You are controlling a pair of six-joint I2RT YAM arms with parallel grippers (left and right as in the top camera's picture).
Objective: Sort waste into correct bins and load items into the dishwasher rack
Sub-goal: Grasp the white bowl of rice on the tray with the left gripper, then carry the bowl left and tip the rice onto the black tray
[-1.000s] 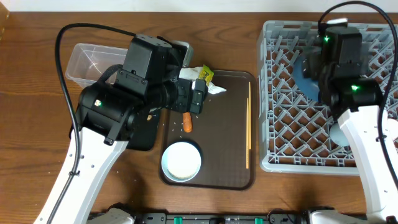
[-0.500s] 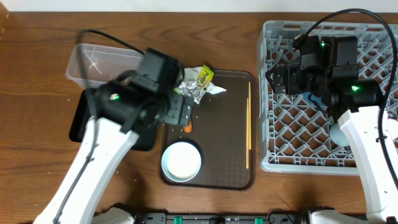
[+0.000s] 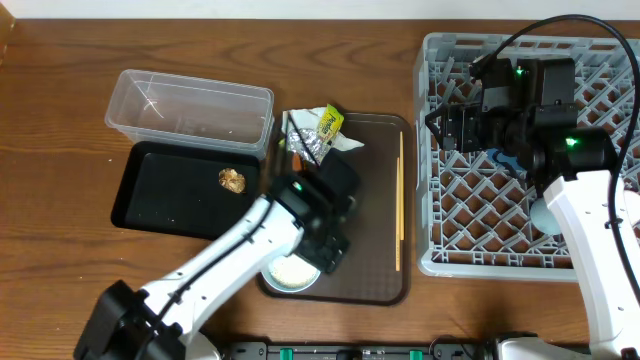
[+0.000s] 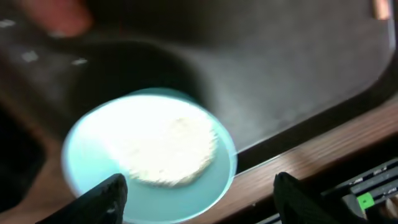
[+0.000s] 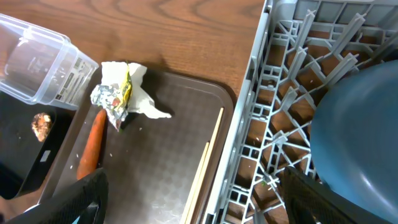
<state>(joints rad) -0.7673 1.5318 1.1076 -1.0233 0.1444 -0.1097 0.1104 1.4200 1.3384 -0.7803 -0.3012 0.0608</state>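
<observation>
White rice point(image 4: 165, 146) lies in the pale-blue round bowl point(image 4: 225, 171) on the dark brown serving tray point(image 3: 370, 200) near the front edge of the bench point(image 3: 60, 250), under the left claw point(image 4: 200, 198), which is spread and empty. Right claw point(image 5: 193, 202), likewise released, hovers over the grey pegged plastic rack point(image 3: 470, 230) by the right edge, which holds the round dark-blue plate point(image 5: 354, 124).

Our right gripper point(image 5: 194, 190) gapes wide: thin wooden chopsticks point(image 5: 208, 155) ahead, thin orange carrot stick point(image 5: 92, 144) leftward, round dark-blue plate point(image 5: 357, 124) rightward.

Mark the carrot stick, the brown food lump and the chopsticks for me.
Thin orange carrot stick point(image 5: 91, 144), right wrist view, mid-length.
Brown food lump point(image 3: 232, 179), overhead view, its centre.
Thin wooden chopsticks point(image 3: 399, 200), overhead view, mid-length.
</observation>
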